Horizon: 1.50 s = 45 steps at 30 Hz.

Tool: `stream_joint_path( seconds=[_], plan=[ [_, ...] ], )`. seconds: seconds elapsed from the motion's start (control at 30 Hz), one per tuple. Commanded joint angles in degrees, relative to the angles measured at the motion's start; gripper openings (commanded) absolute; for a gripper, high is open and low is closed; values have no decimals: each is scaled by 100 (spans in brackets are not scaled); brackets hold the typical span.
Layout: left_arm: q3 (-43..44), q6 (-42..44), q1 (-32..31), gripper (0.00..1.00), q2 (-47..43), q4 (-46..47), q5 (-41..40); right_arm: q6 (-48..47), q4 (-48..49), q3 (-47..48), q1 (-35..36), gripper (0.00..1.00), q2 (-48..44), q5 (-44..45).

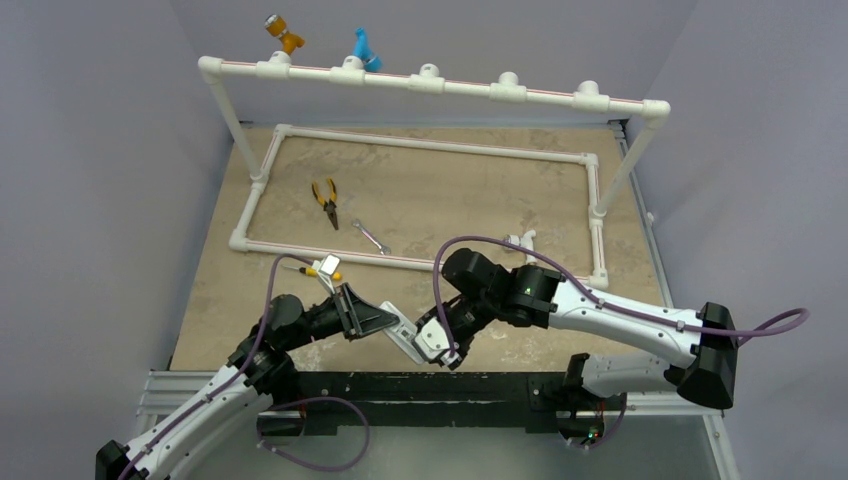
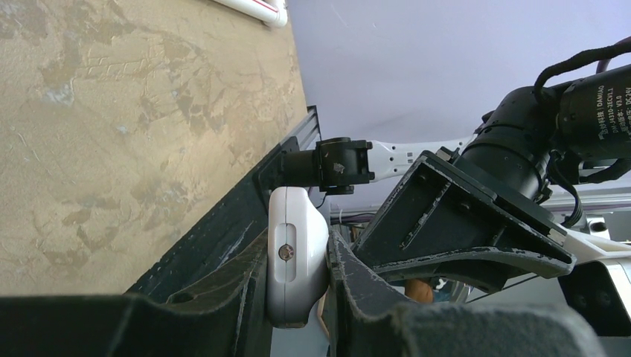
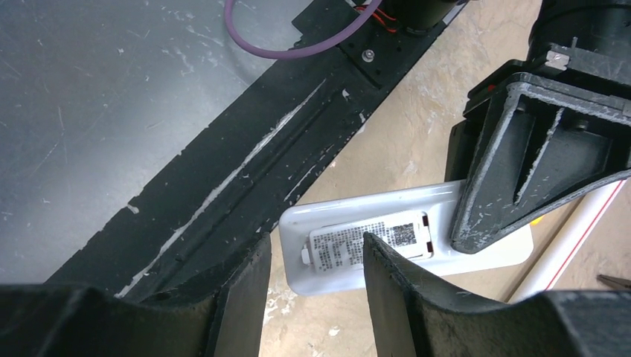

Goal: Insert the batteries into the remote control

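Note:
The remote control [image 2: 298,223] is a slim white handset, and my left gripper [image 2: 296,249] is shut on it, a dark finger pressed on each side. In the top view it juts out of the left gripper [image 1: 383,322] just above the table's near edge. In the right wrist view its back [image 3: 387,216] faces up, showing a recessed rectangle with a printed label. My right gripper [image 3: 316,245] hangs over its free end, open, with nothing between its fingers; one fingertip overlaps the label. From above, the right gripper [image 1: 432,345] is right beside the remote control [image 1: 403,333]. The batteries are out of view.
A yellow-handled screwdriver [image 1: 328,272] lies behind the left gripper. Yellow pliers [image 1: 324,201] and a silver wrench [image 1: 371,237] lie inside the white pipe frame [image 1: 430,146]. The black base rail [image 1: 430,385] runs along the near edge.

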Motion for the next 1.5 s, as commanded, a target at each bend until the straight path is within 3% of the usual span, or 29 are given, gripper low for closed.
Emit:
stream_joint_path(
  seconds=[0.0, 1.47],
  plan=[
    [112, -74, -21, 0, 43, 439, 110, -178, 280, 104, -4, 46, -57, -41],
    [82, -122, -20, 0, 70, 669, 262, -646, 294, 182, -4, 38, 292, 183]
  ],
)
